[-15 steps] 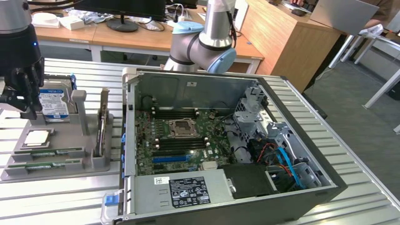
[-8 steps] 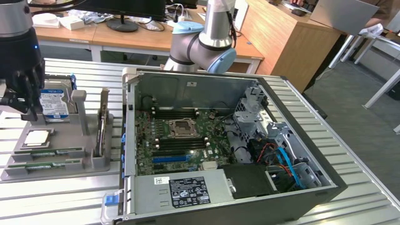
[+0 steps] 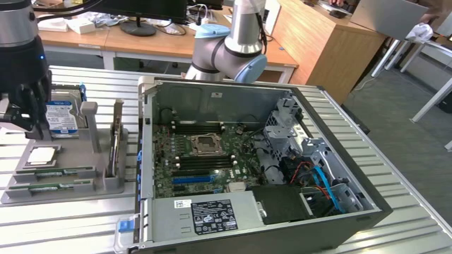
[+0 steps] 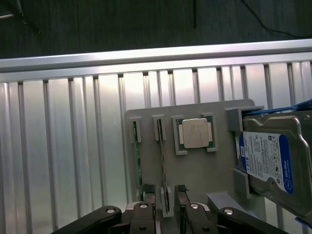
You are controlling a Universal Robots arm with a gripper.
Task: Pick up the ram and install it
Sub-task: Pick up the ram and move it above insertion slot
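Two green ram sticks lie on edge in a grey holder tray (image 3: pixel 99 182), one (image 3: pixel 55 171) behind the other (image 3: pixel 48 186). In the wrist view they run as thin strips, one stick (image 4: pixel 136 163) beside the other (image 4: pixel 162 156). My black gripper (image 3: pixel 25 127) hangs open above the tray at the exterior view's left, holding nothing. In the wrist view the gripper (image 4: pixel 165 190) has one fingertip on each side of the second stick's near end, above it. The open computer case (image 3: pixel 367 209) shows its motherboard with dark memory slots (image 3: pixel 201 126) around the processor socket (image 3: pixel 205 142).
The tray also carries a square silver processor (image 3: pixel 42 154) (image 4: pixel 195 132) and a blue-labelled hard drive (image 3: pixel 62 120) (image 4: pixel 265 163) standing in a bracket. A tall grey post (image 3: pixel 90 119) rises from the tray. The arm's base (image 3: pixel 229 50) stands behind the case. All rests on a slatted metal table (image 3: pixel 63 222).
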